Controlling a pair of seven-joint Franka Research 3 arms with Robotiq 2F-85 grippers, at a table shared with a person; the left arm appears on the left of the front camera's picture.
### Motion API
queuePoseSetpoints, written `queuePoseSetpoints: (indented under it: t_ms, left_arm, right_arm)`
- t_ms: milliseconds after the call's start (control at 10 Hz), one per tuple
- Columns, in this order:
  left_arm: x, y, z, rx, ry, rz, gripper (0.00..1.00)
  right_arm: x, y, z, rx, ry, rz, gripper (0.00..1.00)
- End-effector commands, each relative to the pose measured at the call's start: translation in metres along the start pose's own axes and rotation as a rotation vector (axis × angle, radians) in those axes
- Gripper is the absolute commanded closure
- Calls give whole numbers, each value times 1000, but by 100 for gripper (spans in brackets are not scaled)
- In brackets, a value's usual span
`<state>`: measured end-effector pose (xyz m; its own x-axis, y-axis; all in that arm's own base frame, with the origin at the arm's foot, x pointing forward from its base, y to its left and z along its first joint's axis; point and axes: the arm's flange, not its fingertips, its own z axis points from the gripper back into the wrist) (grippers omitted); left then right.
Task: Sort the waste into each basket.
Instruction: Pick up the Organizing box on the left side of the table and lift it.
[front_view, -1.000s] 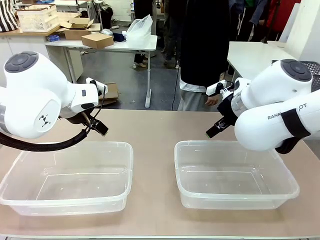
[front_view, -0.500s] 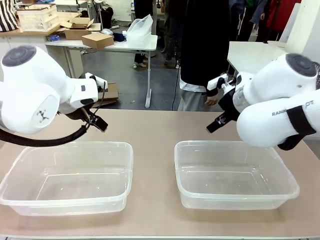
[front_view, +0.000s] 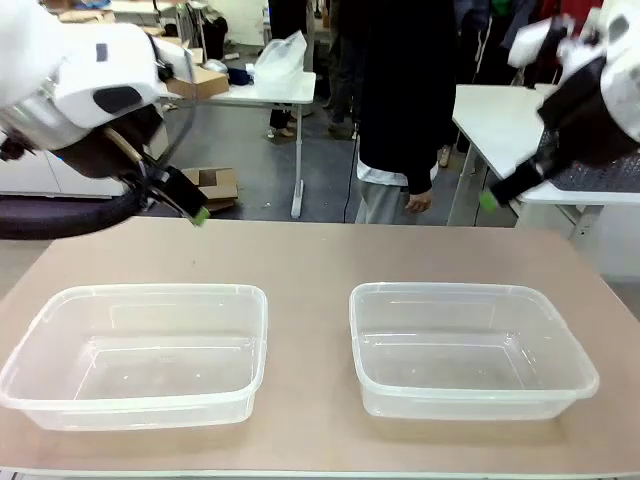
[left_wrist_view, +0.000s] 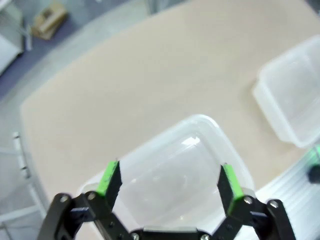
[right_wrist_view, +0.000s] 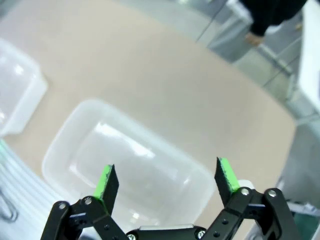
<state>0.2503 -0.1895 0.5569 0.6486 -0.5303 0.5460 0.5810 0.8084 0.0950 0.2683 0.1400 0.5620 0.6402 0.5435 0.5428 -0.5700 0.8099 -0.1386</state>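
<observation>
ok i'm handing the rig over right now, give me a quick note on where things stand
Left gripper: jaws open, empty, raised above the left basket.
Right gripper: jaws open, empty, raised above the right basket.
Both baskets sit side by side on the table, with nothing in them.
No cans or bottles are in view.
Done: nothing sorted. Left: all of the sorting.

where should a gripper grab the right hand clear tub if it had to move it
Probably the flared rim of the right tub, on a long side, coming straight down so one finger goes inside the wall and one outside. It sits upright, open and empty, its walls thin and smooth, so the rim is the only real lip. The right gripper is open above it.
</observation>
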Motion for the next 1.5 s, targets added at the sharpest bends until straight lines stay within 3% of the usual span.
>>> queuePoseSetpoints:
  t_ms: [0,100,200,300,500,600,700,800,1000,1100,1200,1300,1400]
  left_arm:
    - [4,20,-6,57,-14,39,0]
    - [4,20,-6,57,-14,39,0]
    - [4,20,-6,57,-14,39,0]
    - [1,6,-2,15,1,16,0]
    - [-35,59,27,-321,-121,335,0]
    - [-55,85,33,-571,-229,500,0]
    - [-71,100,26,-723,-312,634,0]
    - [-77,104,15,-815,-337,724,0]
    - [-98,117,-8,-784,-244,921,0]
    - [-115,125,-9,-727,-216,984,0]
    - [-122,127,-8,-674,-201,1039,0]
    - [-49,170,26,-778,-241,870,0]
    - [-49,170,26,-778,-241,870,0]
  right_arm:
    - [13,-10,0,-64,-91,6,0]
    - [13,-10,0,-64,-91,6,0]
    - [0,1,0,3,6,2,0]
    - [-5,-12,0,248,29,-121,0]
    - [-42,-71,26,471,-2,-769,0]
    - [-66,-104,27,599,-44,-1058,0]
    - [-91,-128,23,704,-143,-1248,0]
    - [-108,-142,21,796,-248,-1348,0]
    - [-135,-159,26,864,-438,-1527,0]
    - [-142,-159,28,845,-504,-1529,0]
    - [-141,-154,30,701,-562,-1458,0]
    - [-142,-184,37,764,-145,-1165,0]
    - [-142,-184,37,764,-145,-1165,0]
